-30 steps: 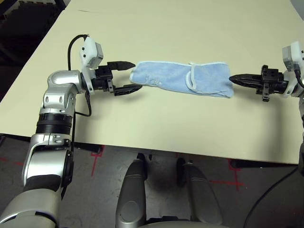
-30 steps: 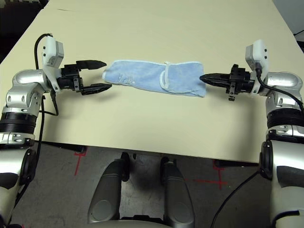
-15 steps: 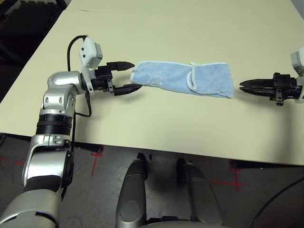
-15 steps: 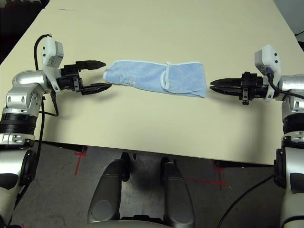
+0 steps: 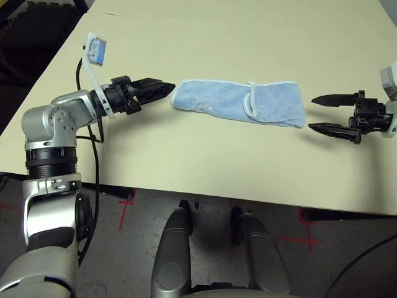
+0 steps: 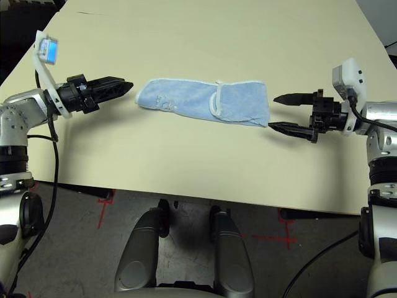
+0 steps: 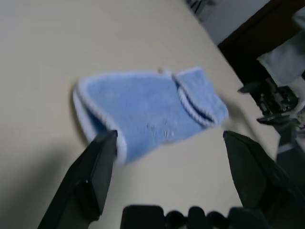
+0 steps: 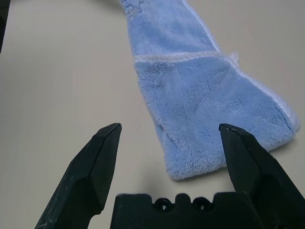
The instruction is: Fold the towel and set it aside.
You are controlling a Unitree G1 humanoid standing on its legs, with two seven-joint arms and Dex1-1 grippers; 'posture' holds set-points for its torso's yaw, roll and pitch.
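Left gripper and right gripper both spread wide, arms outstretched, tips pointing inward.

Towel print: faint dark marks near its left end, too small to read; blurred in left wrist view. Folded layers hide the underside. Right arm cut off by frame edge behind the right gripper.

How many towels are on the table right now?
1. The folded towel lies mid-table, between the open left claw and open right claw, touching neither. None looks hidden.
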